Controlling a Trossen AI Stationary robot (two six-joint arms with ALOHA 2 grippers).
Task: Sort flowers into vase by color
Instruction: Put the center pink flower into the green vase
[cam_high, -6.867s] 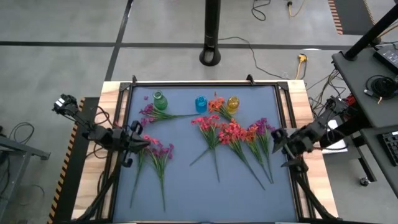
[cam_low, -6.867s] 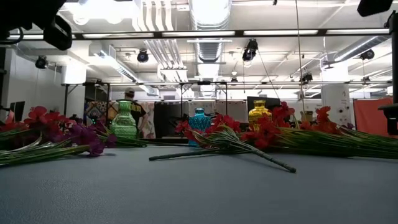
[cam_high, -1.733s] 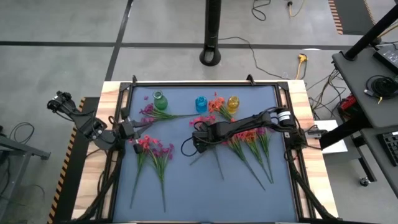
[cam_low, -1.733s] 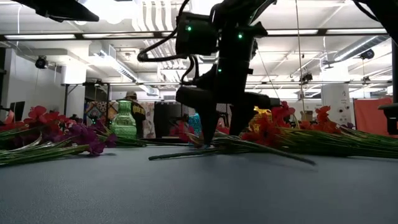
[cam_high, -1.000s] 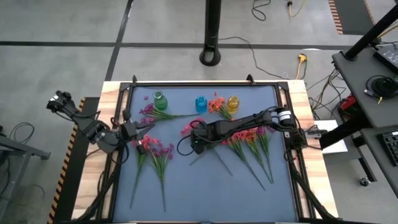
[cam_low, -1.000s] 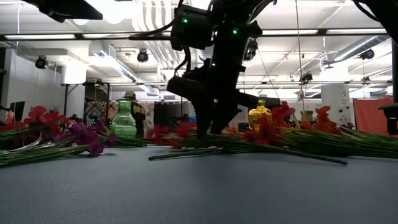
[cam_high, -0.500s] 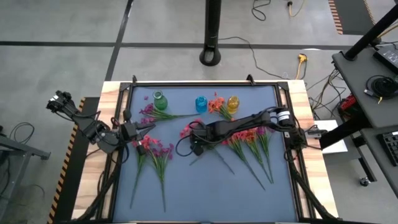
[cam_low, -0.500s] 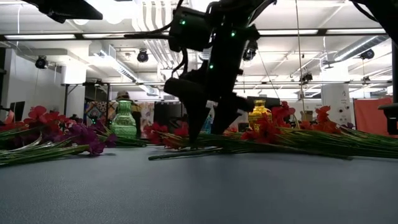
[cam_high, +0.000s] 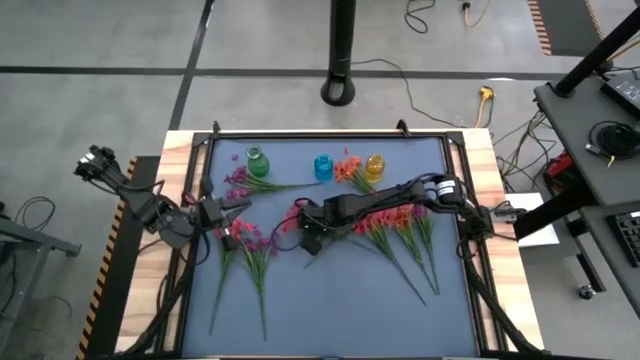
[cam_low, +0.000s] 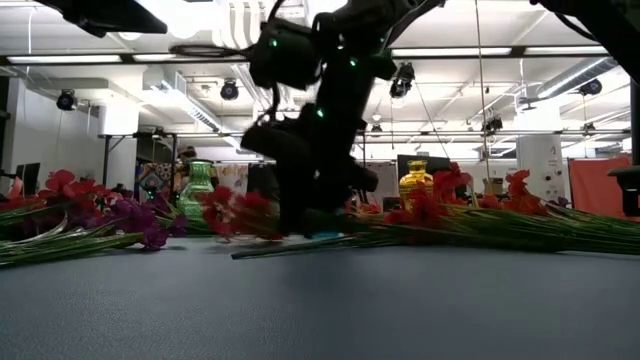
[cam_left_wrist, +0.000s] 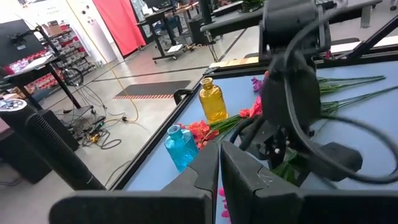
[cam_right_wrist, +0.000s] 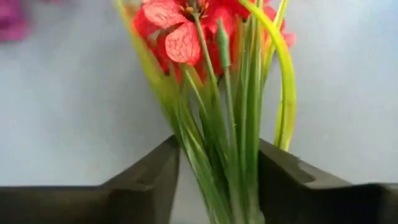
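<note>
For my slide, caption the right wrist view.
Right gripper straddles a red-blossomed artificial sprig, its thin green stems bunched between the two dark fingers, above the grey-blue table mat.

No text, label, brand, number or sign can be read in any view.

Grey concrete floor (cam_high: 120, 40) crossed by dark lines, cables trailing near a black pole base (cam_high: 339, 92). Beyond, fluorescent strips (cam_low: 470, 52) and silver ducting (cam_low: 335, 25) overhead; a red curtain (cam_left_wrist: 127, 25) hangs farther off.
</note>
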